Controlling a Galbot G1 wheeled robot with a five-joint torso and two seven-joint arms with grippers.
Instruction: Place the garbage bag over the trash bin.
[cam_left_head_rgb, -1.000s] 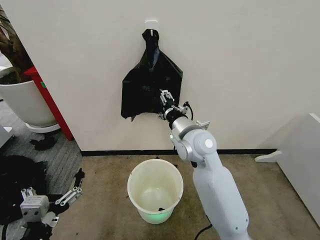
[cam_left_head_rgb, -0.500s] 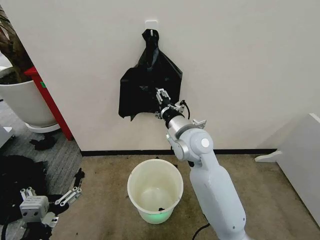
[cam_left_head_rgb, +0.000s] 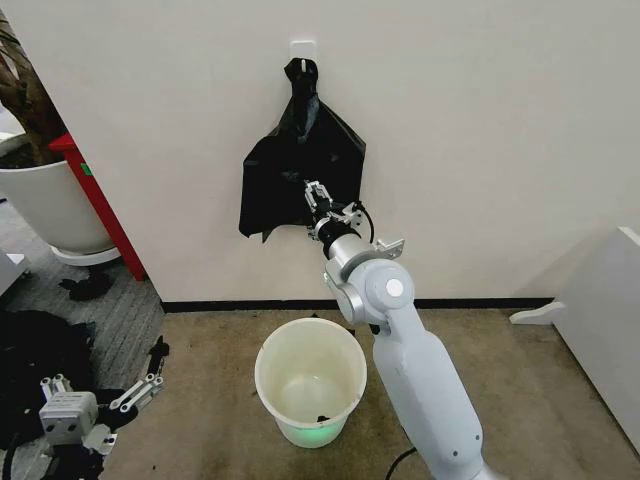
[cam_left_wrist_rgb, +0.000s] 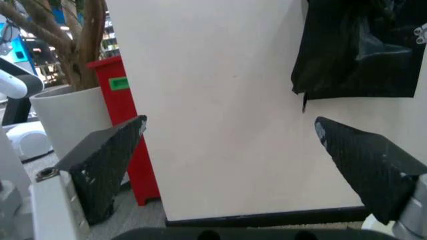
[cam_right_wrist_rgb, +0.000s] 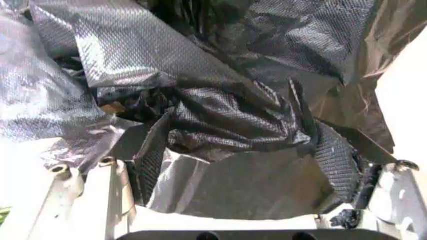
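The garbage bag (cam_left_head_rgb: 300, 170) hangs from a wall hook above the trash bin (cam_left_head_rgb: 310, 380) on the floor. The right hand (cam_left_head_rgb: 318, 205) presses into the bag's lower edge, fingers spread with plastic between them. The left hand (cam_left_head_rgb: 70, 415) waits open, low beside the robot.

Black garbage bag (cam_left_head_rgb: 300, 165) hangs on wall above white trash bin (cam_left_head_rgb: 310, 380) (upright).

Head view looks down; both wrist views share the garbage bag (cam_left_head_rgb: 300, 170).
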